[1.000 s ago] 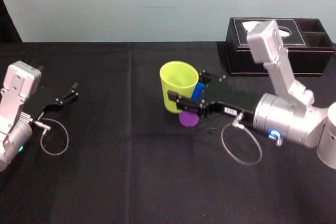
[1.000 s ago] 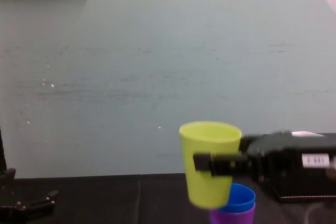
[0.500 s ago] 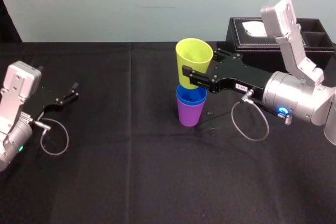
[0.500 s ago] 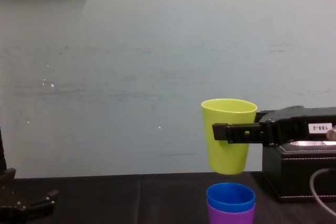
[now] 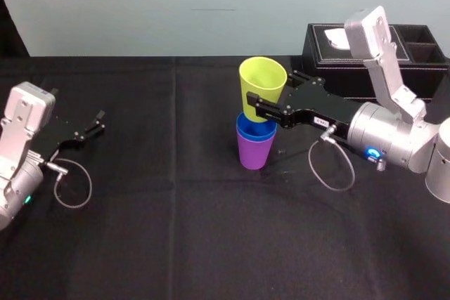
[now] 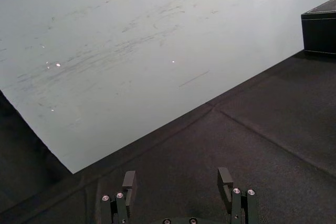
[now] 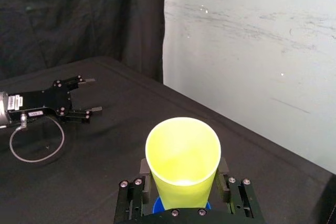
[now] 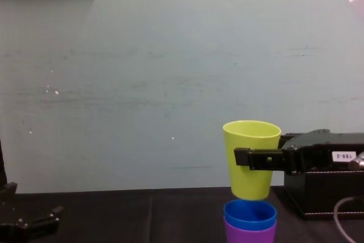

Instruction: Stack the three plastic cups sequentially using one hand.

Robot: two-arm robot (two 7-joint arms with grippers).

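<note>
In the head view the right gripper (image 5: pixel 263 105) reaches in from the right and is clamped across the wall of the yellow-green cup (image 5: pixel 262 81), holding it upright with its mouth up, directly over the blue cup (image 5: pixel 254 130); the blue cup is nested in the purple cup (image 5: pixel 254 154), which stands on the black table (image 5: pixel 176 230), so this looks like the last cup being lined up to drop in; the left gripper (image 5: pixel 100 121) lies parked well apart at the left, and a black tissue box (image 5: pixel 422 68) stands behind the right arm; the white label on the gripper is too small to read here. In the left wrist view the left gripper's fingers (image 6: pixel 128 179) stand apart with nothing between them. In the right wrist view the jaws press on either side of the yellow-green cup, a sliver of blue rim showing below it. In the chest view the cup's base hangs just over the blue cup's mouth, and whether they touch I cannot tell; the grip sits mid-wall, probably to leave the tapered base free to enter; the label (image 8: pixel 341 156) appears to read 188-2.
</note>
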